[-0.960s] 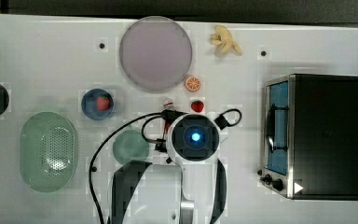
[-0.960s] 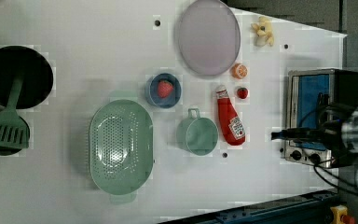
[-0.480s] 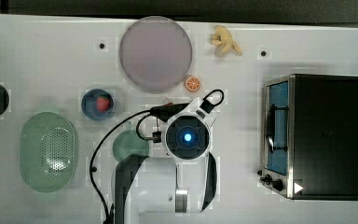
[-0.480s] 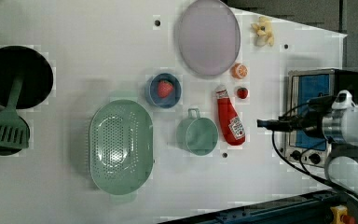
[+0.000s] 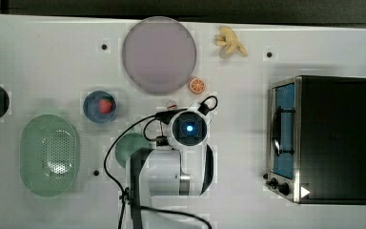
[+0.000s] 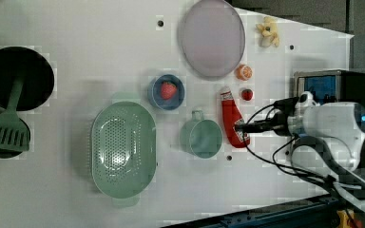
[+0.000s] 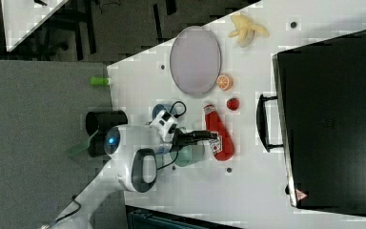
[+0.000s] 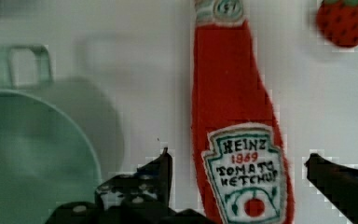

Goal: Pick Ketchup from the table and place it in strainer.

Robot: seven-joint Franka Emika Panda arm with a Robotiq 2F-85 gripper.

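Strainer: the strainer [image 6: 123, 149] sits on the tabletop [image 6: 76, 57] at the left view's left, well apart from the bottle.
Mug: a green mug [image 6: 202, 137] stands just beside the bottle, between it and the strainer.
Ketchup: the Ketchup [image 6: 231, 119] lies flat on the tabletop, long axis running cap-to-base across the jaws' opening line.
Jaws: the gripper [image 8: 237, 170] is spread wide, one finger either side of the label, apparently not yet touching.
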